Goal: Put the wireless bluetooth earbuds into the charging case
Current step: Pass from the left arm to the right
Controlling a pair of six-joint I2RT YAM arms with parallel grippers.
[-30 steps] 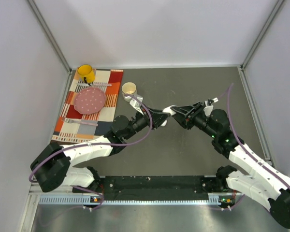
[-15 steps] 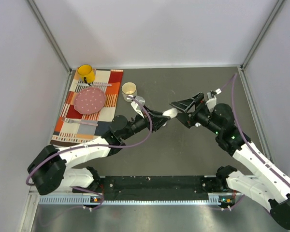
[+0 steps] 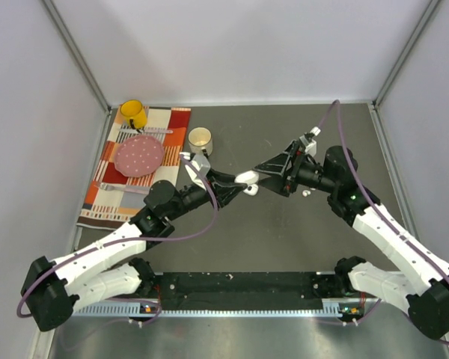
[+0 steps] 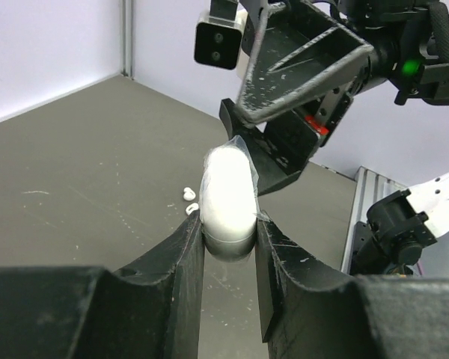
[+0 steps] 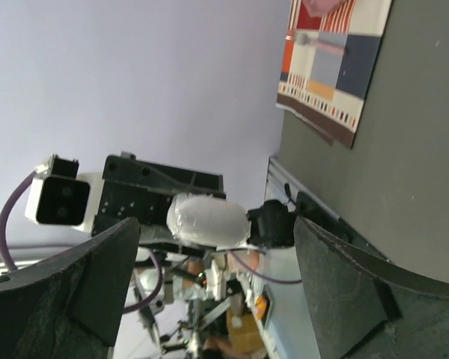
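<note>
My left gripper [image 3: 243, 183] is shut on a white pebble-like charging case [image 3: 247, 179], held closed above the table's middle. In the left wrist view the case [image 4: 228, 196] stands upright between my two fingers [image 4: 191, 254]. My right gripper [image 3: 266, 172] is wide open, its tips right next to the case from the right. In the right wrist view the case [image 5: 207, 219] sits between my spread fingers [image 5: 97, 277], touching neither. Two tiny white earbuds [image 4: 188, 200] lie on the table beyond the case. Another white bit [image 3: 304, 193] lies below the case.
A striped placemat [image 3: 112, 183] at the back left holds a pink plate [image 3: 140, 155], a yellow mug [image 3: 132, 114] and cutlery. A cream cup [image 3: 200, 137] stands beside it. Grey walls close in the table on three sides.
My left gripper held the case nearly still, then carried it left. My right gripper drew away from the case, then closed in on it again, wide open.
</note>
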